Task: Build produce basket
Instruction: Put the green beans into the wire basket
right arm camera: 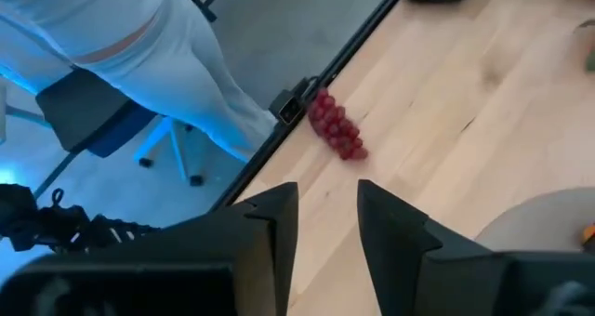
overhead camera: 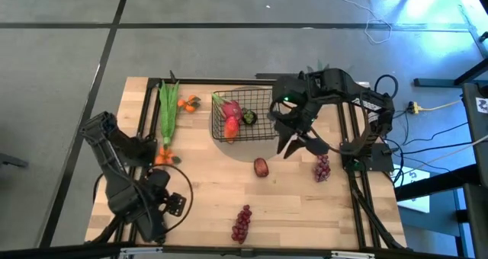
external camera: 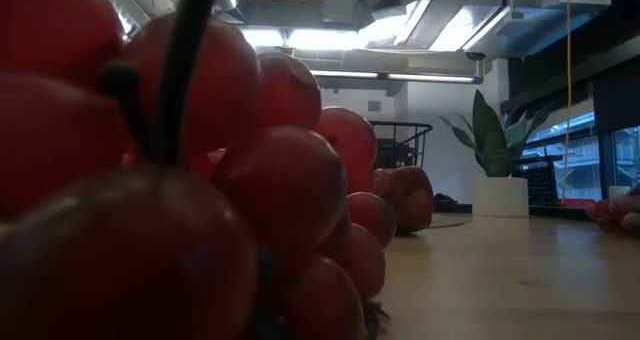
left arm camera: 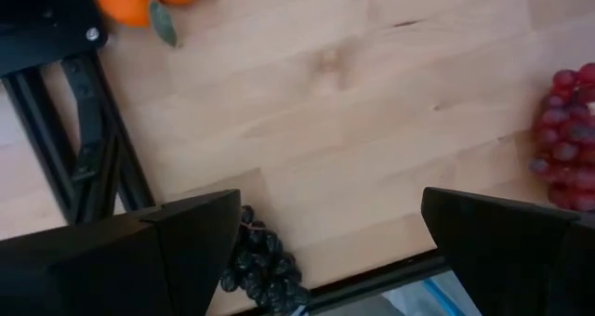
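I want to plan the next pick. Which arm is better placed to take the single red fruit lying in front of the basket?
Probably the right. Its fingers hang empty just beside the red fruit, near the basket. The left arm's fingers wait open near the table's front left corner, farther away.

Grey floor (overhead camera: 229,7) with dark seams, bright ceiling lights (external camera: 300,38), windows (external camera: 620,150) at right
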Tool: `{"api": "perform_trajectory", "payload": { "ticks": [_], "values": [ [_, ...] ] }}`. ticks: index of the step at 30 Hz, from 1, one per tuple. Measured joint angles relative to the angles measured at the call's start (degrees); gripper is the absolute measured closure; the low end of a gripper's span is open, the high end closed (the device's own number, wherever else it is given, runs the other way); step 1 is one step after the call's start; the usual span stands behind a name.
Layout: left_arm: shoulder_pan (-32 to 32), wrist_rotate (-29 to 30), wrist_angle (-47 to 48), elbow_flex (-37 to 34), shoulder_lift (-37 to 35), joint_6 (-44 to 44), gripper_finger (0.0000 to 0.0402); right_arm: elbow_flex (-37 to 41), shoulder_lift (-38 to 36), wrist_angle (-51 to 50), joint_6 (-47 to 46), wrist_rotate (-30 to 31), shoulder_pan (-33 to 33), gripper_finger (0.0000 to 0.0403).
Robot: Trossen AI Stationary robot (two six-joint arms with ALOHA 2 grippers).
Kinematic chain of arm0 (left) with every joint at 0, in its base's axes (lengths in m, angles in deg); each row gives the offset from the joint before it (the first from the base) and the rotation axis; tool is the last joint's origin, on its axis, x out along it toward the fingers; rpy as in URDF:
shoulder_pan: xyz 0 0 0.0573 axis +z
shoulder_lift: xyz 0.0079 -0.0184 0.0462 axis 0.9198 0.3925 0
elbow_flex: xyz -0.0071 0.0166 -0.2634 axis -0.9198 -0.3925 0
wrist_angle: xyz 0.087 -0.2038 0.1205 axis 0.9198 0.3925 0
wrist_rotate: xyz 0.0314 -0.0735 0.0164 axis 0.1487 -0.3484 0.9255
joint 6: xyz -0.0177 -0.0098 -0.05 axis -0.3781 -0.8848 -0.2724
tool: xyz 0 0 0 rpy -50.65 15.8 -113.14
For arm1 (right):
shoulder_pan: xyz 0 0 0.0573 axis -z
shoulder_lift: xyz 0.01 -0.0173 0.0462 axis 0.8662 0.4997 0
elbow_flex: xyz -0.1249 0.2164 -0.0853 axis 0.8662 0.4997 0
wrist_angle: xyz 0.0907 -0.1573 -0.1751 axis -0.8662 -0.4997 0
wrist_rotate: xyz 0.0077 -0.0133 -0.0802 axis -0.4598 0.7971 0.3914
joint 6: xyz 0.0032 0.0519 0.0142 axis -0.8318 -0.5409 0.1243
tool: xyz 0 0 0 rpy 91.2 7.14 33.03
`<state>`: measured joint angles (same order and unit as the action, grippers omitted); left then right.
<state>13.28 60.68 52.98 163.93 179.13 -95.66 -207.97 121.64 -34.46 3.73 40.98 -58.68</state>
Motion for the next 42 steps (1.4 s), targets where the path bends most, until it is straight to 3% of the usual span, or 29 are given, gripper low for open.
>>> {"api": "perform_trajectory", "payload": {
  "ticks": [8,16,21,26,34,42],
  "values": [
    [1.23,6.15,-0.01,-1.58,0.02,0.44,0.0078,11.64,-5.48,1.05,-1.61,0.7,1.91,0.03],
    [10.29,9.83,0.05,-10.66,-4.21,6.77,0.0078,26.97,-13.31,18.53,-7.53,5.45,5.98,0.03],
    [20.47,15.72,0.0,-17.48,-10.3,12.09,0.0078,32.73,-16.48,26.92,-10.36,5.79,8.19,0.03],
    [33.59,19.89,0.07,-22.95,-17.02,18.95,0.0078,34.39,-16.65,27.99,-10.42,5.94,8.63,0.03],
    [53.76,19.16,-2.43,-28.91,-21.17,32.69,0.0078,35.44,-16.56,30.88,-10.21,10.12,8.64,0.03],
    [70.24,15.84,-11.76,-29.31,-20.47,51.23,0.0078,35.42,-16.54,36.12,-10.34,20.22,9.01,0.03]
  ]
}}
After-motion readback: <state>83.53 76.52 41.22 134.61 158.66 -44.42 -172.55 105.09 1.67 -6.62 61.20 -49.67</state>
